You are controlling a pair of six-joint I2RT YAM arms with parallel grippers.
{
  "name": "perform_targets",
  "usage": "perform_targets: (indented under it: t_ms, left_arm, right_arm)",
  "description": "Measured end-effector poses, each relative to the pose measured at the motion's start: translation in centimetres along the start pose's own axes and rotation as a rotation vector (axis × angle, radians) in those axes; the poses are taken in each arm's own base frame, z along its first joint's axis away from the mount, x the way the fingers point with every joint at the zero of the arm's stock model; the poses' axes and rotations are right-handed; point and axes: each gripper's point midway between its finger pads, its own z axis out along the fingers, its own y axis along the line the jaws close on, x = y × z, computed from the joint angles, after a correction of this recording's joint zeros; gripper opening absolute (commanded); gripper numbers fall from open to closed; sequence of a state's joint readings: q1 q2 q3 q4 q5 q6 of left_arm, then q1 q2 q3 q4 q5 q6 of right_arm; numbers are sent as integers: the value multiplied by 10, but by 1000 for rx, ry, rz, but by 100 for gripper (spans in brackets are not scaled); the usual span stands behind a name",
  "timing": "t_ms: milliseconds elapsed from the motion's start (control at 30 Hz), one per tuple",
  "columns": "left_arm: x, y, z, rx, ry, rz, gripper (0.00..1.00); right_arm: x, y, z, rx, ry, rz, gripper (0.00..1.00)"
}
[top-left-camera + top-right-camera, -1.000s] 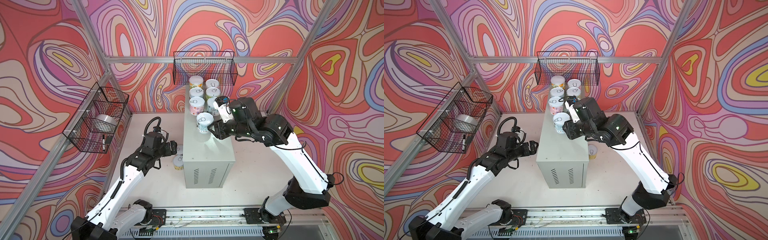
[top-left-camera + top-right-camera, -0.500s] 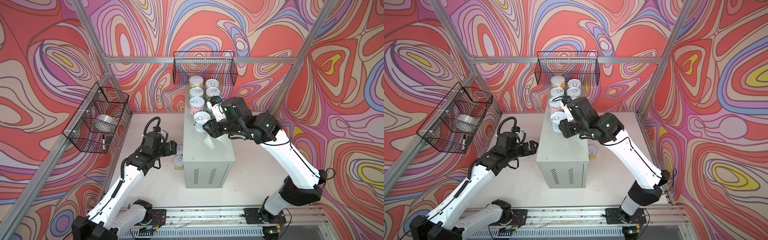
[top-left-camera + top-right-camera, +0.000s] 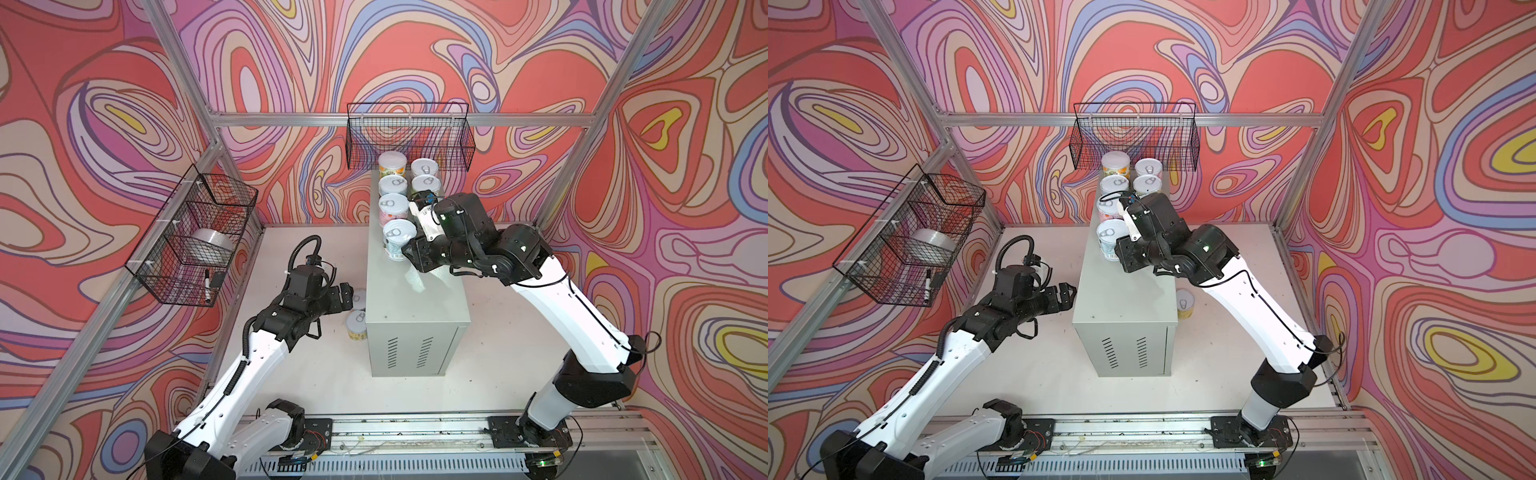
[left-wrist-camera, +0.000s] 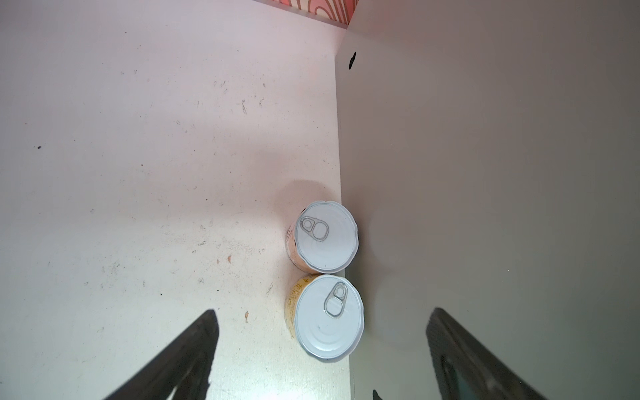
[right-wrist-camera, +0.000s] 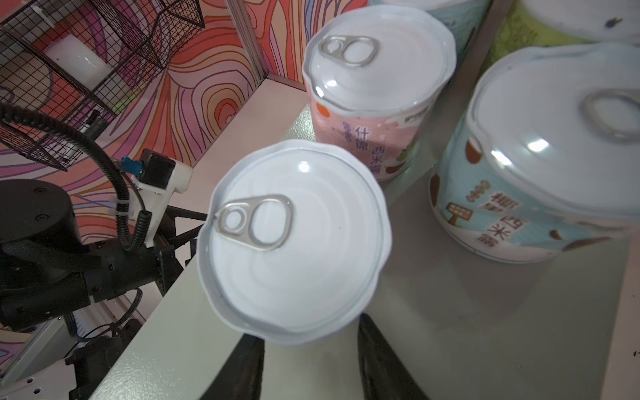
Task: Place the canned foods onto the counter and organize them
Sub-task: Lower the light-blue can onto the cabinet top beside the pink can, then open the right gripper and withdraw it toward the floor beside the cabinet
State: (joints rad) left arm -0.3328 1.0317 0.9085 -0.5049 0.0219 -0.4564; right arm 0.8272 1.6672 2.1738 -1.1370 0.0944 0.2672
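Two arms, ten cans on your list, all of them in sight.

Top views. The left arm (image 3: 266, 353) reaches low over the white surface (image 3: 291, 249). Its left pincer (image 3: 347, 298) is spread wide and points at the grey cabinet's side. The right arm (image 3: 561, 307) bends across the cabinet surface (image 3: 415, 303). Its right pincer (image 3: 407, 251) pinches the nearest can (image 3: 399, 237), at the front of the column on the left arm's side. Behind it you count the pink can (image 3: 393, 205) and two more lids. The neighbouring column shows two lids, with the wrist covering its front. On the white surface, the yellow can (image 3: 356, 325) and the orange can (image 3: 360, 296) sit by the cabinet's left wall. A lone can (image 3: 1185, 301) stands on its right side. The room has swirl-patterned walls (image 3: 104, 124) and an aluminium frame (image 3: 187, 83). A back wire basket (image 3: 409, 137) hangs there too, and a side wire basket (image 3: 195, 232) holds a silver roll (image 3: 212, 243).

Left wrist view. The fingers (image 4: 187, 353) are far apart. The yellow can (image 4: 327, 317) and orange can (image 4: 325, 235) stand upright, touching each other, just beside the cabinet wall (image 4: 485, 173).

Right wrist view. The fingers (image 5: 242, 363) pass under the lid rim of the nearest can (image 5: 294, 239), one on each side of its body. You cannot tell whether it rests on the cabinet surface (image 5: 450, 311). The pink can (image 5: 374, 79) stands behind it and the pale blue can (image 5: 540, 166) beside it. The green can (image 5: 519, 38) is beyond that.
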Motion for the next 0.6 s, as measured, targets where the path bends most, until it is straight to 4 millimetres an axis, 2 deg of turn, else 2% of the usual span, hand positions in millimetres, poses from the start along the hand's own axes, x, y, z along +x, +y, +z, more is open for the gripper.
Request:
perform_targets:
  t_ms: [600]
  left_arm:
    - [1, 0, 0, -1, 1, 0, 94]
  right_arm:
    - [-10, 5, 5, -18, -37, -12, 43]
